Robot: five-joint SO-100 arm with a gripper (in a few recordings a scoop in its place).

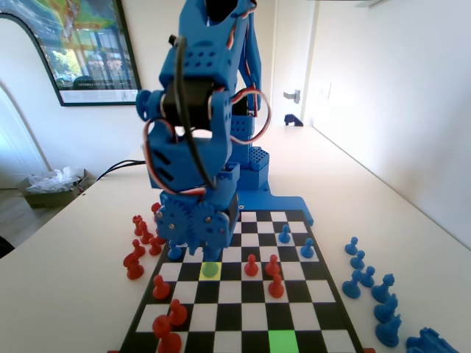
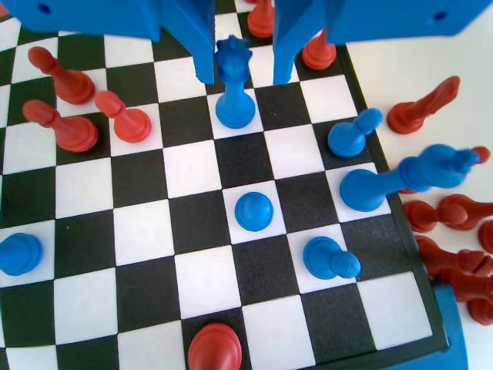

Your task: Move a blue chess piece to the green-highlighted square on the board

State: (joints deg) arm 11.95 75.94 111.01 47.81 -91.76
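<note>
The blue chess piece (image 2: 233, 85) looks like smooth, slightly glossy moulded plastic; the gripper (image 2: 243, 54) at twelve o'clock shows matt printed-looking blue plastic; the board (image 2: 192, 166) has smooth squares with a faint sheen; red pieces (image 2: 123, 117) at ten o'clock look like satiny plastic; the table (image 1: 66, 272) is matt off-white.

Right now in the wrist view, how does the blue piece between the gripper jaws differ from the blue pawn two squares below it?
The blue chess piece has a jagged crown top; the blue pawn has a smooth round head. The crowned piece is taller with a slim stem; the pawn is squat. The crowned piece stands between the mostly closed jaws of the gripper; the pawn stands free. Both are blue, upright, on white squares of the board.
</note>
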